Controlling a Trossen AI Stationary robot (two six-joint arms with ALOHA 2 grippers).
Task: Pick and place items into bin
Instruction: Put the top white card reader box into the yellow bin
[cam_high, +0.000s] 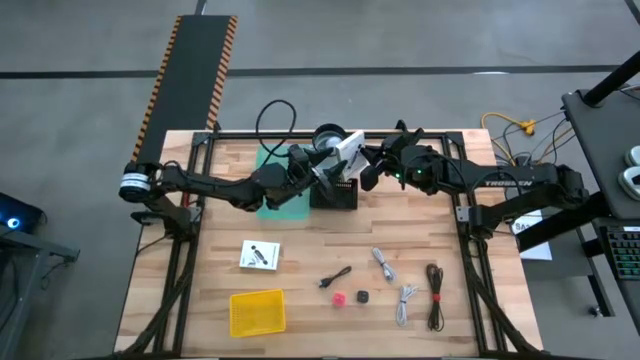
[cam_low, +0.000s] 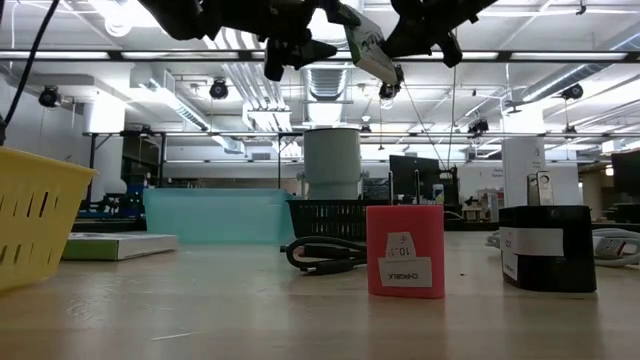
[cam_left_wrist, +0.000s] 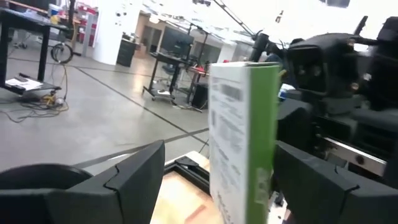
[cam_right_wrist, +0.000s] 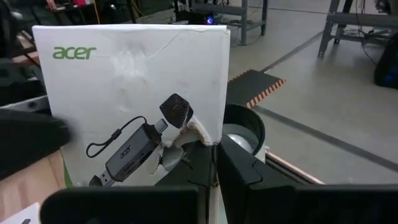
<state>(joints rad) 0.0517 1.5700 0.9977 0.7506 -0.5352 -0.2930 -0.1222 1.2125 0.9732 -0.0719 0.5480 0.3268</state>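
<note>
A white printed "acer" card box (cam_high: 346, 153) with a green side is up in the air over the black mesh bin (cam_high: 335, 197) at the table's far middle. My right gripper (cam_right_wrist: 214, 177) is shut on it. My left gripper (cam_left_wrist: 214, 180) is open, one finger on each side of the box's green side (cam_left_wrist: 261, 137), with a gap to each. The low view shows the box (cam_low: 372, 48) tilted, high above the table. A second white card (cam_high: 260, 254), several coiled cables (cam_high: 383, 263), a tiny red block (cam_high: 339, 299) and a tiny black cube (cam_high: 362, 297) lie on the near half of the table. My right gripper pinches the white box between its two fingers at the lower edge of the printed face, near a corner (cam_right_wrist: 198, 138), where the card is torn. The box is lifted clear of the table and stands up beyond the fingers, its printed face toward the wrist camera.
A yellow basket (cam_high: 257, 312) sits near the table's near-left corner. A teal tray (cam_high: 280, 190) lies left of the black bin, and a white cylinder (cam_high: 327, 138) stands behind the bin. Both arms crowd the far middle of the table.
</note>
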